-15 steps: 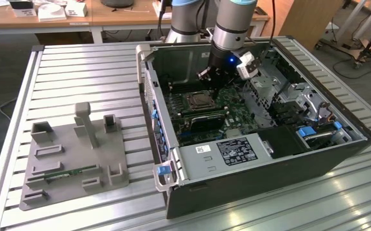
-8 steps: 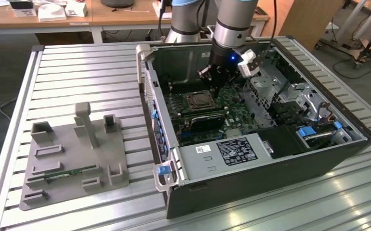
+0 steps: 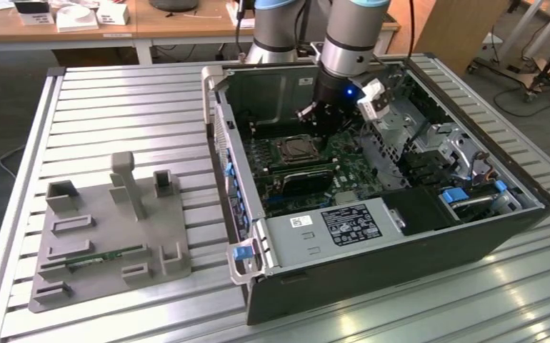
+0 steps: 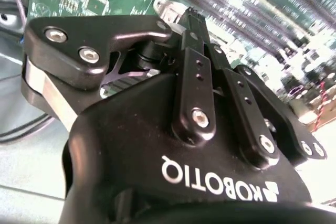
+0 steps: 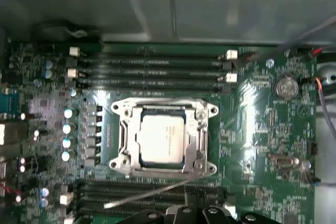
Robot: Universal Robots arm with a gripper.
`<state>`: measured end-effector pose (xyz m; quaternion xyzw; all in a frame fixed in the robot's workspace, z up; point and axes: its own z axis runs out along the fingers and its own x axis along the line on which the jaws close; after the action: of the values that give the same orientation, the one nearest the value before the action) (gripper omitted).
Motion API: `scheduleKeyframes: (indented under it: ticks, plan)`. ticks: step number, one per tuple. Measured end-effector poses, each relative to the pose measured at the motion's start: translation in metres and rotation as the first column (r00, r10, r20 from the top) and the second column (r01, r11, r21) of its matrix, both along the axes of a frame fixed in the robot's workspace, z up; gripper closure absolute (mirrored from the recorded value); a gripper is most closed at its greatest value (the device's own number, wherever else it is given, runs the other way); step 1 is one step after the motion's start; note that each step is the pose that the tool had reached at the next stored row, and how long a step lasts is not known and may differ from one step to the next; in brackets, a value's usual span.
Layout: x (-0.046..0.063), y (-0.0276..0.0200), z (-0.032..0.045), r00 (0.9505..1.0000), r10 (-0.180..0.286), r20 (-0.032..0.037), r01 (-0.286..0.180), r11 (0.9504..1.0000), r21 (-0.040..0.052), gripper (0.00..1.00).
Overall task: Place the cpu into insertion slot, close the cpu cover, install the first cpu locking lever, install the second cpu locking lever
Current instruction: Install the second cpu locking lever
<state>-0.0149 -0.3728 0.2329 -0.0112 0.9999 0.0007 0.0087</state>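
The cpu [image 5: 161, 139], a silver square chip, lies in the insertion slot [image 5: 122, 164] on the green motherboard. The cpu cover [image 5: 127, 129], a silver frame, lies flat around the chip. One thin metal lever [image 5: 147, 192] juts out slanting from the socket's edge, over the memory sticks. My gripper [image 5: 195, 199] is shut, and its tips sit right by that lever's end near the socket. In the exterior view the gripper [image 3: 311, 118] hangs inside the open computer case at the socket's right edge. The second wrist view has the gripper [image 4: 190, 13] over the board.
Long black memory sticks [image 5: 152, 66] flank the socket on both sides. The case walls [image 3: 220, 121], a drive cage [image 3: 418, 136] and a grey power unit [image 3: 337, 229] hem in the board. A grey fixture block [image 3: 103, 236] stands on the slatted table at the exterior view's left.
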Motion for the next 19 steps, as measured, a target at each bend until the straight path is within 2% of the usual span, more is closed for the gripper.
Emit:
scheduleKeyframes:
  ticks: [10, 15, 19]
  plan:
    - [-0.026, -0.0022, -0.0038, 1.0000, 0.006, -0.0001, -0.006, 1.0000, 0.0002, 0.90]
    - [-0.046, -0.0022, -0.0058, 1.0000, 0.007, -0.0001, -0.007, 1.0000, 0.0002, 0.90]
    - [-0.058, -0.0022, -0.0080, 1.0000, 0.006, -0.0005, -0.006, 1.0000, 0.0002, 0.90]
